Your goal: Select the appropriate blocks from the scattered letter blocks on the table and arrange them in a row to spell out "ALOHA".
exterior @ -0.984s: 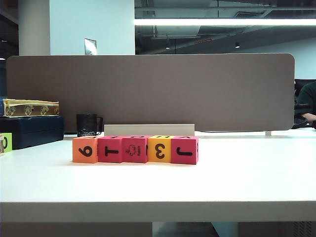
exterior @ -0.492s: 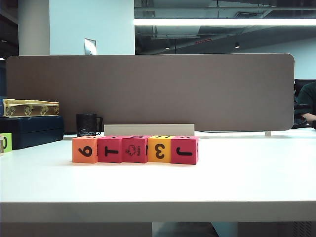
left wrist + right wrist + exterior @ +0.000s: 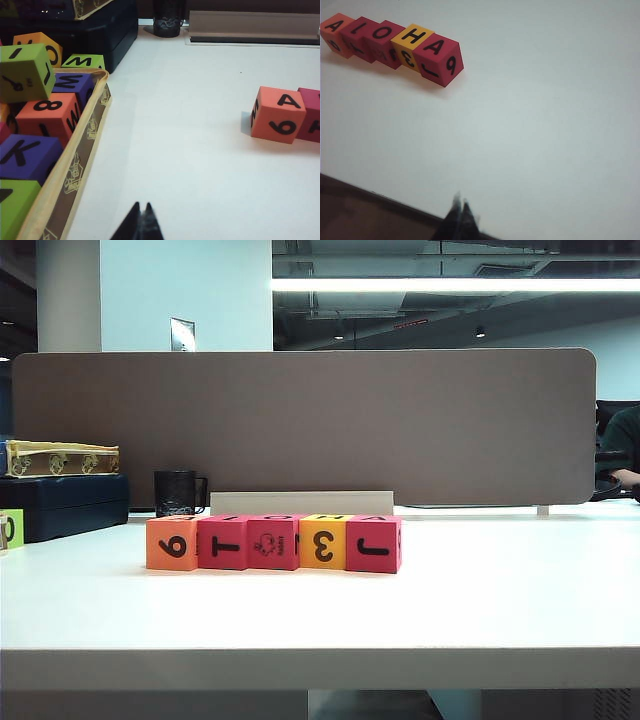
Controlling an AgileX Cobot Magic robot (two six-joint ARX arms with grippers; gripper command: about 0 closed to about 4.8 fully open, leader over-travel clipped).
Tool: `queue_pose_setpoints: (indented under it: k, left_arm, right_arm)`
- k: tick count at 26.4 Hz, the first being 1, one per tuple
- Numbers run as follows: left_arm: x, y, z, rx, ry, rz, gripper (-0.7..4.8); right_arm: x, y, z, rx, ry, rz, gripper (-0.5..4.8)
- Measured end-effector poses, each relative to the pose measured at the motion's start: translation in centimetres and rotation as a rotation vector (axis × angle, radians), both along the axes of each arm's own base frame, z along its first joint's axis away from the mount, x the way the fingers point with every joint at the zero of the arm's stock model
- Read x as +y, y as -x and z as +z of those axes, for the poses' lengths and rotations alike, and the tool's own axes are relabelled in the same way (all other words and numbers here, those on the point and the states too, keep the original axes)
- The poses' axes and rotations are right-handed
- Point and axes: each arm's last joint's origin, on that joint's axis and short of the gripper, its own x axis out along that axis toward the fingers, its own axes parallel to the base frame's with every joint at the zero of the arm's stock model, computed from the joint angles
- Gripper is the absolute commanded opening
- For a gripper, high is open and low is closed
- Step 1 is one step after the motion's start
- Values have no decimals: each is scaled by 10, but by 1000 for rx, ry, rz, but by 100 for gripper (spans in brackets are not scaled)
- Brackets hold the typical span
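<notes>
Letter blocks, five foam cubes (orange, three pink-red, yellow): touching row mid white table, tops reading ALOHA. Left gripper: closed, empty, beside block tray. Right gripper: closed, empty, near table edge.

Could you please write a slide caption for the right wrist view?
Five letter blocks spell ALOHA on the table; shut right gripper hovers apart.

Orange, pink-red, yellow letter blocks, white table
</notes>
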Motion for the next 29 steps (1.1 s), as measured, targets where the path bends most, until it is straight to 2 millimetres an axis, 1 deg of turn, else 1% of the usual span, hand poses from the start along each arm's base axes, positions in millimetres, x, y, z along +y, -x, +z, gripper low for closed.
queue_pose_setpoints:
  k: [19, 21, 23, 26, 29]
  left_arm:
    - [0, 0, 0, -2, -3, 0, -6]
    - [0, 0, 0, -2, -3, 0, -6]
    - [0, 0, 0, -2, -3, 0, -6]
    - [0, 0, 0, -2, -3, 0, -6]
    - [0, 0, 0, -2, -3, 0, -6]
  right_arm:
    - [0, 0, 0, 0, 0, 0, -5]
    - [-2, -2, 0, -37, 57, -3, -5]
    - [-6, -9, 0, -88, 53, -73, -5]
    - [-19, -18, -2, -190, -29, -202, -5]
    - [-31, -19, -10, -294, -110, -280, -5]
